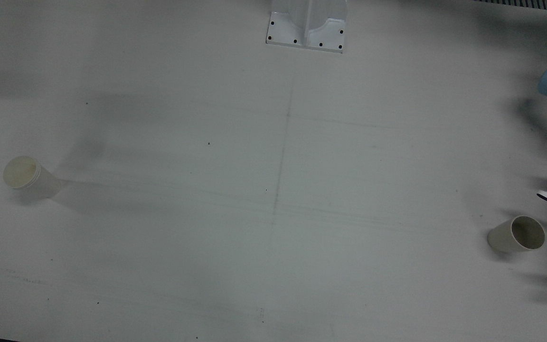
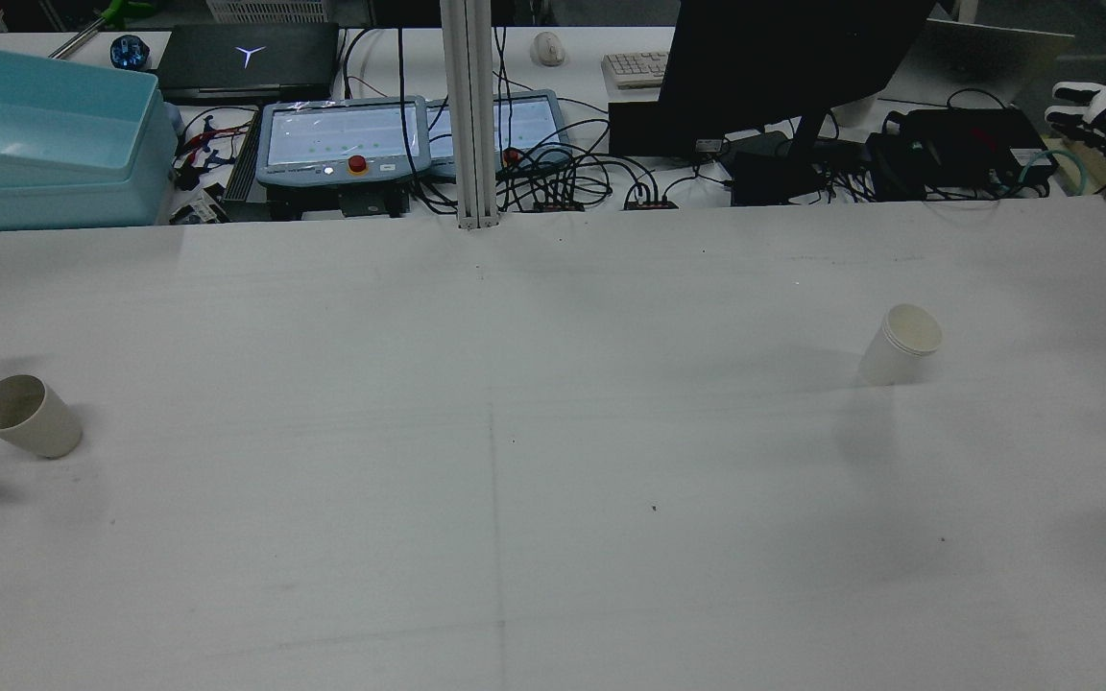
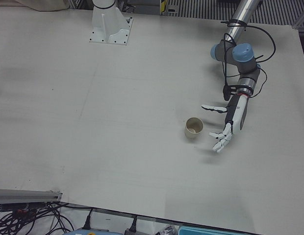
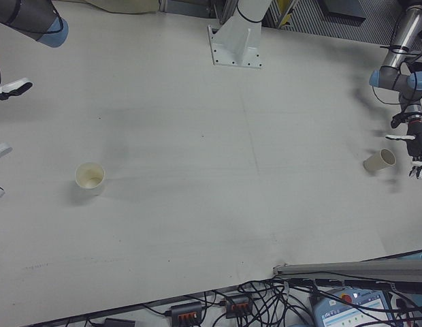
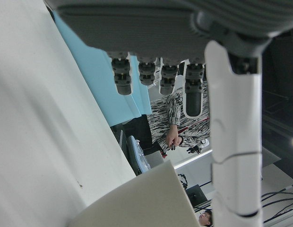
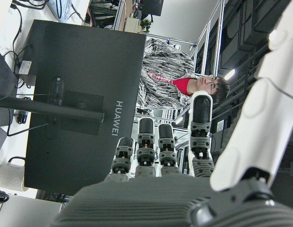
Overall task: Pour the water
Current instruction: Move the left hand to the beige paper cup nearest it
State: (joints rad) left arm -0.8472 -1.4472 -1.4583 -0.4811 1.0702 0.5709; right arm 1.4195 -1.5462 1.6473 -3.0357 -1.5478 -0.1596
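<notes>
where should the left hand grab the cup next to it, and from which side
Grip the paper cup around the middle of its side wall, below the rim. It stands upright with its mouth open upward, so a top grasp would block the opening. The left hand is already open beside it, fingers spread, apart from the cup, so a straight sideways approach from that side looks best.

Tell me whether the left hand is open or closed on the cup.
Open. In the left-front view the left hand has its fingers spread beside the cup, a gap between them; it holds nothing.
</notes>
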